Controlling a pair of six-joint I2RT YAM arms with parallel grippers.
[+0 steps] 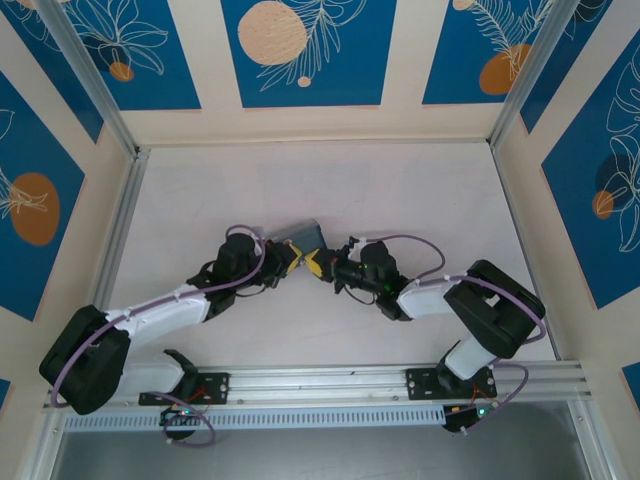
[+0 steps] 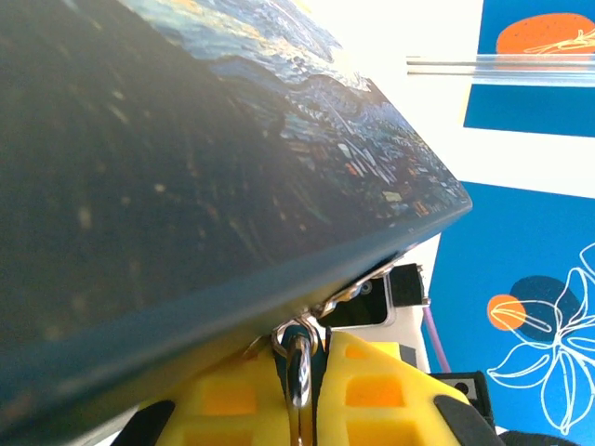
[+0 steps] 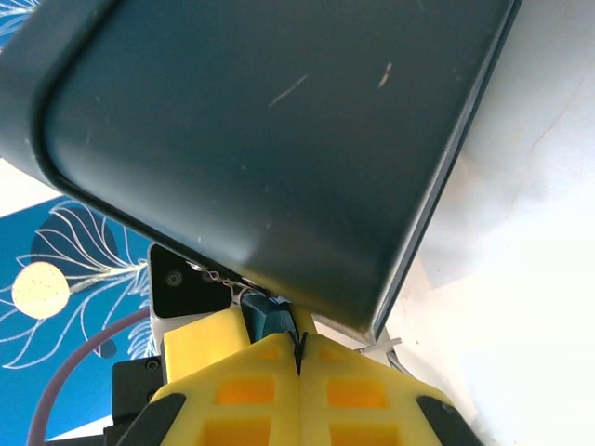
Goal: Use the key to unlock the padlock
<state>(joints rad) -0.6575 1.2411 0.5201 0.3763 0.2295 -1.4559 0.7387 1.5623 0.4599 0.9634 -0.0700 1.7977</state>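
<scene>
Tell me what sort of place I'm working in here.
Probably a purpose-built robot test cell: a white tabletop, aluminium frame posts, and surrounding walls with blue floral-print panels.

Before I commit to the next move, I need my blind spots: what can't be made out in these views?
- Small bluish-teal metal padlock: right wrist view, a sliver only. The painted tin box and right gripper hide its keyhole.
- Blurred metal piece at the left gripper: left wrist view. Whether it is the thin silvery key or the shackle, I cannot tell.
- Top view: lock and key too small to make out.
</scene>
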